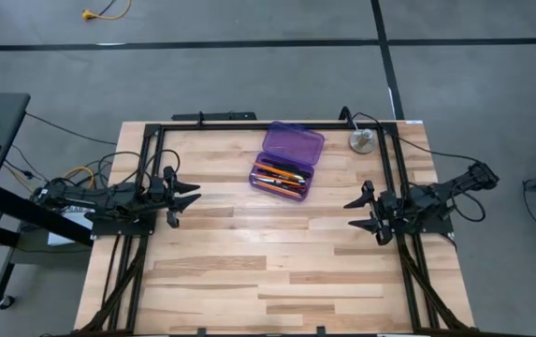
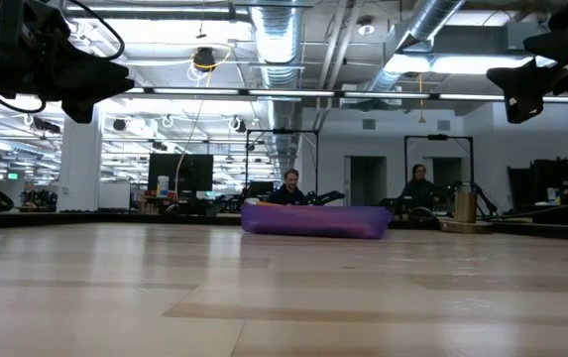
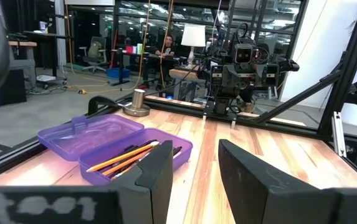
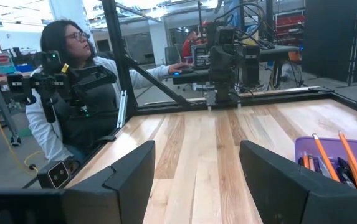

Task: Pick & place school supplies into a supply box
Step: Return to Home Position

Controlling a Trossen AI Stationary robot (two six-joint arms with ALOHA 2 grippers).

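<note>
Both grippers are empty and out at the sides. The left gripper hangs over the left part of the pale wooden plank table with its two dark fingers partly open. The right gripper mirrors it on the right, but opened wider, and neither wrist view shows anything between the fingers. The translucent purple plastic rectangular supply box lies toward the far edge, between the arms and well apart from both, with its hinged lid open flat beside the tray. Inside are the thin orange pencils, with slim dark pens tucked alongside. I can't make out the scissors. A round silver metal disc sits near the box on the right-arm side, not touching it.

Handling-wise, my guess is the pencils are light, stiff and prone to rolling, so I'd pinch one across the shaft around mid-length to keep it from tipping. The box looks like thin, slick plastic that would probably skate on the wood if nudged. I'd grab it by a long wall of the tray, not the floppy lid.
</note>
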